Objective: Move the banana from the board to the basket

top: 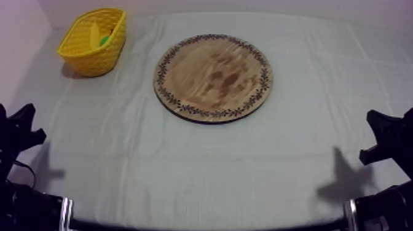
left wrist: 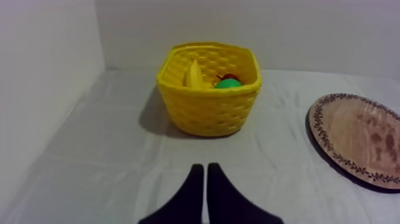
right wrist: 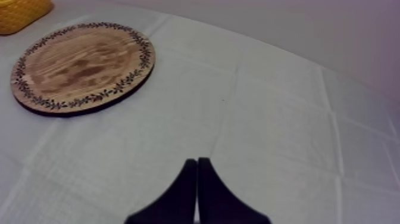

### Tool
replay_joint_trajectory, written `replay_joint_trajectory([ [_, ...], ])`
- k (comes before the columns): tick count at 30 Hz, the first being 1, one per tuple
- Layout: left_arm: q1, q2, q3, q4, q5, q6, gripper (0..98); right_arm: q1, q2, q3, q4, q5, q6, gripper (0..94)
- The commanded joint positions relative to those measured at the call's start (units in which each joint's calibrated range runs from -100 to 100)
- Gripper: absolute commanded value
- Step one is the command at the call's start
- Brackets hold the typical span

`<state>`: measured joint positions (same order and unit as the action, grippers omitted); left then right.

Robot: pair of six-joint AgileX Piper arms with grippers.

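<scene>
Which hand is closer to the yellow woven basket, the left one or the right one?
Left. The left hand rests at the same side as the yellow woven basket and faces it directly. The right hand rests at the opposite side, beyond the round wooden board.

Banana (left wrist: 194, 75) in yellow basket (left wrist: 208, 111)

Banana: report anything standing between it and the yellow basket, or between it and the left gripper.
Nothing visible does. The banana already lies inside the yellow basket, beside a green fruit. Between the shut left gripper and the basket there is only cloth.
</scene>
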<state>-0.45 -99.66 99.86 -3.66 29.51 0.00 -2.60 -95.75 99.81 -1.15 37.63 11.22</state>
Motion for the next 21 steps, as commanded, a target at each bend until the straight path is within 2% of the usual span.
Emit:
replay_joint_trajectory([
  [1,0.12,-0.05,0.05,0.11,0.87,0.06,0.0,0.00,0.00,-0.03,0.00,0.03,-0.01,0.3],
  [21,-1.46,-0.08,0.14,0.16,1.96,-0.74,0.0,0.00,0.00,-0.03,0.00,0.03,-0.01,0.3],
])
